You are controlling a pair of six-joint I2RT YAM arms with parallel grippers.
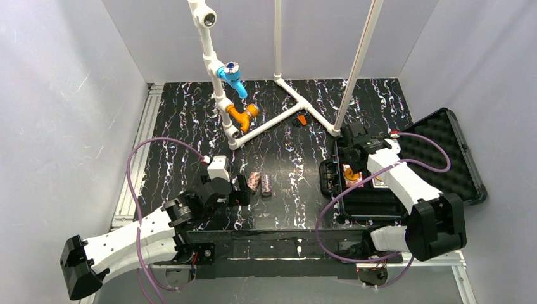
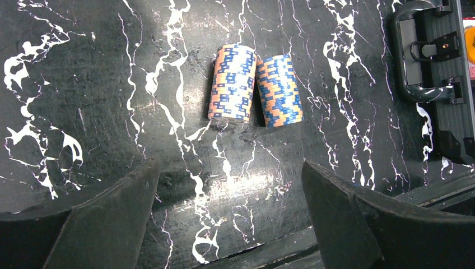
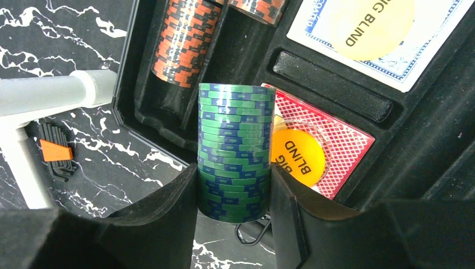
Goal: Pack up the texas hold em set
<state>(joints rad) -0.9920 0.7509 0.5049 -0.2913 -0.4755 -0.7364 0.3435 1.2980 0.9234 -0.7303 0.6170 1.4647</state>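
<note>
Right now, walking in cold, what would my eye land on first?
Probably the green chip stack gripped in the right hand above the open black case, where a red card deck lies. Then two orange-and-blue chip stacks lying side by side on the marbled table, just beyond the wide-open left hand.

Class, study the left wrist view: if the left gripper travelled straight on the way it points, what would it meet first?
Probably the peach-and-blue chip stack, lying centred ahead of the open left gripper. Depth is unclear, though, so the tabletop might come first.
</note>
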